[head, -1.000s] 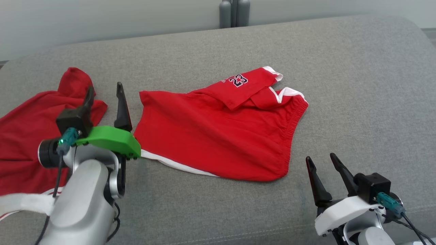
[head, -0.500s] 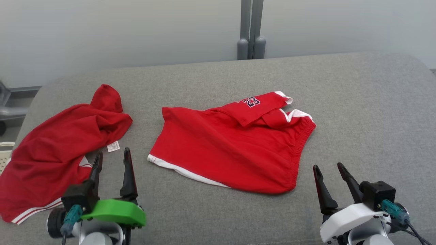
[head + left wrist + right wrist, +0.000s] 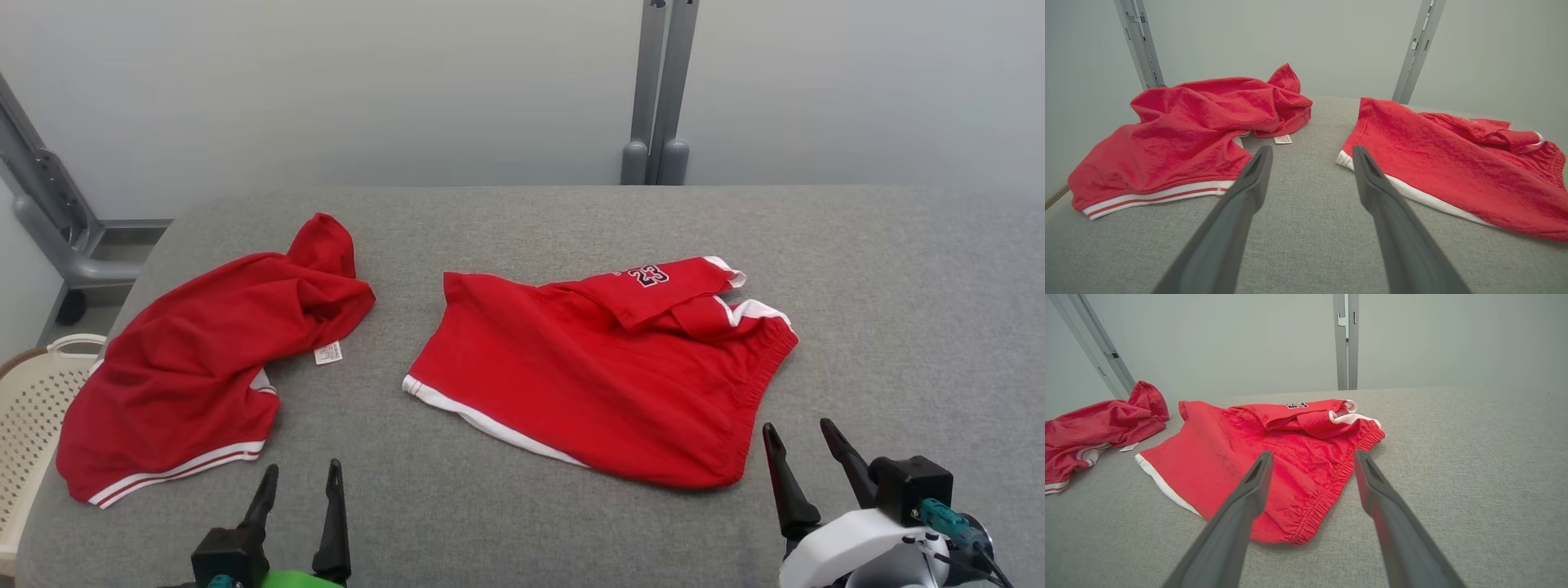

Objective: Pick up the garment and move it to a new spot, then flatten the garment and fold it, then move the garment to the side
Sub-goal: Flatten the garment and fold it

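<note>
- Plainly, both pincers gape wide and hold nothing: the left gripper (image 3: 302, 467) and right gripper (image 3: 797, 426) hover low over the near edge of the grey padded surface (image 3: 522, 531), probably parked clear of the cloth.
- The red shorts (image 3: 596, 384) lie just ahead of the right gripper and ahead-right of the left one. One leg is flapped over, so they are probably half-folded.
- The crumpled red garment (image 3: 196, 359) lies ahead-left of the left gripper, near a basket (image 3: 28, 408), apparently awaiting flattening.
</note>
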`<state>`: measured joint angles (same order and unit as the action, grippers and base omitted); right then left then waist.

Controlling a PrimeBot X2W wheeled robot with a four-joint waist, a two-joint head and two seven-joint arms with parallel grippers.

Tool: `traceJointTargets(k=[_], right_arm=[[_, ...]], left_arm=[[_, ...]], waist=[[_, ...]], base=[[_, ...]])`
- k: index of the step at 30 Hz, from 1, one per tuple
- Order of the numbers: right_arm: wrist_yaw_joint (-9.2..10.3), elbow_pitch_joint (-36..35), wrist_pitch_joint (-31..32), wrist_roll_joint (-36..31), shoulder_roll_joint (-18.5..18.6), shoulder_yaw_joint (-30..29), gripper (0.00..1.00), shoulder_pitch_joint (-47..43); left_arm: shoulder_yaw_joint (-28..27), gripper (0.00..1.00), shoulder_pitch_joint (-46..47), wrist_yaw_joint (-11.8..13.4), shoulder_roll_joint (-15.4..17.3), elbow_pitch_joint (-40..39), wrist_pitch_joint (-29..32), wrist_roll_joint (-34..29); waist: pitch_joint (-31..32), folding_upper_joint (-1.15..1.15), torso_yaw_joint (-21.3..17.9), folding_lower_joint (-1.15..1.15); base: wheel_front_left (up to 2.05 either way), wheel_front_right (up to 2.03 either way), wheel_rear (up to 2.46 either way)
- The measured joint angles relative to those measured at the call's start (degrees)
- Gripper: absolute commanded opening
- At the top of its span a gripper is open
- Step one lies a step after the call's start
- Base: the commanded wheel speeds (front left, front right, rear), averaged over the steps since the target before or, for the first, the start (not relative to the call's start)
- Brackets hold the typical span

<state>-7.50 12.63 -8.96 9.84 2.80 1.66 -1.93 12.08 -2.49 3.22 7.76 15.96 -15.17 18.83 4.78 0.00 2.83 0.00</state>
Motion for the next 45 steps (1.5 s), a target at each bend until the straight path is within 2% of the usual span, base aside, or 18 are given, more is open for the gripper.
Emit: traceJointTargets(k=[6, 12, 27, 35, 42, 45], right_arm=[[0.0, 1.51, 0.89, -0.44, 0.01, -0.63, 1.0, -0.95], [0.0, 2.32, 0.97, -1.88, 0.02, -1.78, 1.0, -1.64], [0.0, 2.12, 2.35, -3.92, 0.01, -1.42, 1.0, -1.54], [0.0, 3.88, 8.78, -8.53, 0.0, -0.12, 1.0, -1.16], [0.0, 7.57, 10.42, -9.02, 0.0, 1.92, 1.0, 1.94], [0.0, 9.42, 10.71, -9.12, 0.01, 2.99, 1.0, 3.77]], left_arm=[[2.42, 1.0, -1.26, -2.22, 1.48, 1.97, 0.05, -1.34], [2.63, 1.0, -1.9, -2.45, 2.02, 2.34, 0.05, -1.31], [3.38, 1.0, -1.36, -2.5, 2.02, 2.52, 0.92, -0.81], [7.67, 1.0, 8.23, -6.3, 2.38, 7.61, 7.21, -2.22], [9.72, 1.0, 18.13, -8.27, -0.31, 16.46, 10.35, -1.38], [10.04, 1.0, 22.4, -8.33, -1.26, 20.53, 10.91, -1.22]], waist=[[1.01, 0.0, 2.08, 0.0], [1.3, 0.0, 3.03, 0.0], [0.51, 0.0, 2.21, 0.0], [-0.88, 0.0, 2.22, 0.0], [-3.43, 0.0, 1.33, 0.0], [-4.95, 0.0, 0.74, 0.0]], base=[[0.0, 0.0, 0.0], [0.0, 0.0, 0.0], [0.0, 0.0, 0.0], [0.0, 0.0, 0.0], [0.0, 0.0, 0.0], [0.0, 0.0, 0.0]])
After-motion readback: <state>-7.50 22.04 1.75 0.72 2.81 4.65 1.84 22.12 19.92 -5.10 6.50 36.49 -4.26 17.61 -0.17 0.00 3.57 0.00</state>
